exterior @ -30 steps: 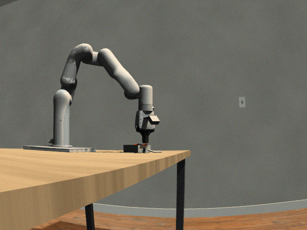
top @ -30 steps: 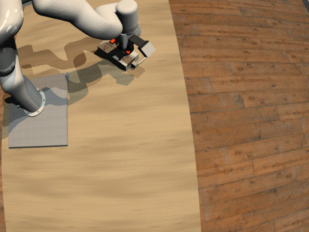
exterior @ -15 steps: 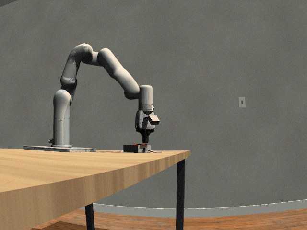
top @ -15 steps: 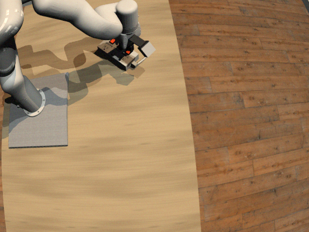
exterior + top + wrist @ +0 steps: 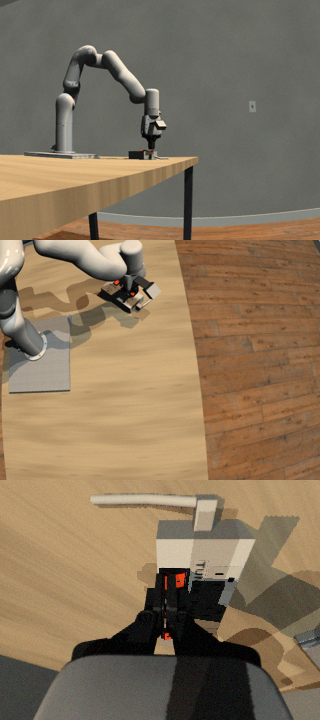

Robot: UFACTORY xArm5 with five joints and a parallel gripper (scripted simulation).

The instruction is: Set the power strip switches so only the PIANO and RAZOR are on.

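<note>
The power strip [image 5: 121, 295] is a short dark block with a light grey end and a grey cable stub. It lies flat on the table near the far edge and also shows in the side view [image 5: 142, 154]. Two orange rocker switches show from above, one at the left end [image 5: 116, 282] and one toward the grey end [image 5: 132, 293]. My gripper [image 5: 165, 586] is shut and empty. It points straight down with its fingertips on or just above the orange switch [image 5: 177, 580] nearest the grey end. The labels are too small to read.
The arm's base stands on a grey plate [image 5: 38, 356] at the table's left. The table's right edge [image 5: 191, 343] runs close to the strip, with wooden floor beyond it. The arm's links hang over the strip's left part.
</note>
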